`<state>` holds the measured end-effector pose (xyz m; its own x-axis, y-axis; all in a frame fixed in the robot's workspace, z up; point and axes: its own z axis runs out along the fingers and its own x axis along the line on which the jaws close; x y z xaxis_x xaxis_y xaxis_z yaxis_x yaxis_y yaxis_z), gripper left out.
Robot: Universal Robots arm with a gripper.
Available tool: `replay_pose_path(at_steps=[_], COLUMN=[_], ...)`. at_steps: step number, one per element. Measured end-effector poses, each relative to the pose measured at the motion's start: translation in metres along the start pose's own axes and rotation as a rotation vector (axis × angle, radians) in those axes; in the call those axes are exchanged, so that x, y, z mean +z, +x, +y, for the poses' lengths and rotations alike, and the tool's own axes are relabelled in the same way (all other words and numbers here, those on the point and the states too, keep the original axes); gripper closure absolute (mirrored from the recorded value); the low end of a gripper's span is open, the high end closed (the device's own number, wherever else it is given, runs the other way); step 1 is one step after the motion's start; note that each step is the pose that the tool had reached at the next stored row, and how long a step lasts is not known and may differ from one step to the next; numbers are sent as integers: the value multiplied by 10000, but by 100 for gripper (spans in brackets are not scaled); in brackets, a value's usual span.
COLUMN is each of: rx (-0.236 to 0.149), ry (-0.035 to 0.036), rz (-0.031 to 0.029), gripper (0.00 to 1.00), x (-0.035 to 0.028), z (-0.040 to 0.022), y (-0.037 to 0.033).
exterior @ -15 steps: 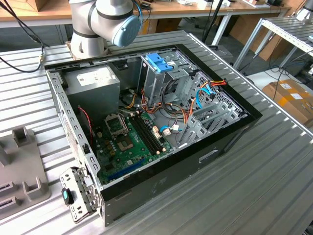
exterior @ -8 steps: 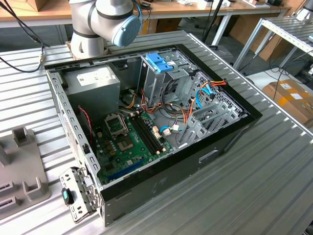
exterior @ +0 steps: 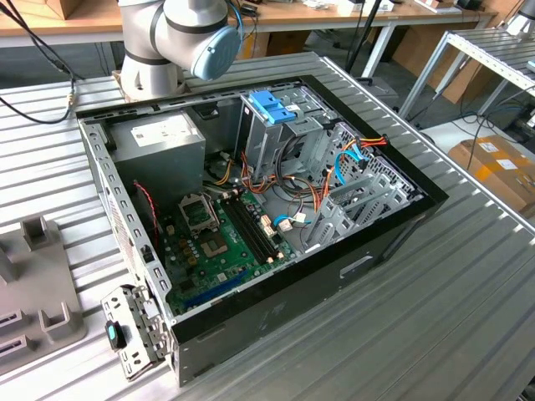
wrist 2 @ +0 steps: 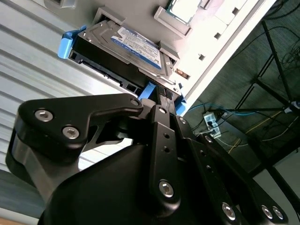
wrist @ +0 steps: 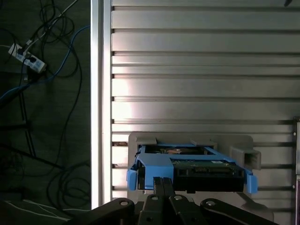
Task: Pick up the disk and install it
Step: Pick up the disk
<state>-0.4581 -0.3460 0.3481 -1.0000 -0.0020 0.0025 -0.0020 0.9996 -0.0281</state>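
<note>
One disk (wrist: pixel 201 169) at the end effector (wrist: pixel 164 181): pick-up not made, install outstanding

1. End effector. Black, with linked arms. It is set against the near edge of the disk, at the middle of the light blue rail (wrist: pixel 154 165). It is clenched on nothing, so no grasp is recorded.

2. Disk. Grey metal body with a blue-and-white label (wrist 2: pixel 136 44) and light blue rails. It stands on edge directly ahead of the end effector, touching it or very nearly so, with the label face turned sideways. It is seated in its fixture and, as far as both wrist views show, not lifted.

3. Grey fixture (wrist: pixel 187 138). It sits under and around the disk, and its far wall stands just beyond the disk from the end effector.

4. Surface (wrist: pixel 201 84). Ribbed metal that carries the fixture and runs on well beyond it.

5. Power strip (wrist: pixel 27 58) and loose cables. They lie on the floor past the surface's edge, off to one side of the end effector and well apart from it.

6. Computer case (exterior: pixel 368 255). It stands open in the exterior view and holds a motherboard (exterior: pixel 213 246), a grey metal box with a white sticker (exterior: pixel 163 138) and a drive cage (exterior: pixel 288 142) topped by a blue bracket (exterior: pixel 272 107). Its place relative to the end effector cannot be fixed from these pictures.

Status, judged: early. The approach to the disk is made. Lifting it, carrying it to the case and seating it are all left.
</note>
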Motion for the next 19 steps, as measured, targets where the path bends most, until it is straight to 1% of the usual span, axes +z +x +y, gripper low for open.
replay_pose_path(at_steps=[5,19], rx=[-106,-190], ry=[1,2], rz=[-3,-5], gripper=[89,89], x=[0,0], z=[0,4], y=[0,0])
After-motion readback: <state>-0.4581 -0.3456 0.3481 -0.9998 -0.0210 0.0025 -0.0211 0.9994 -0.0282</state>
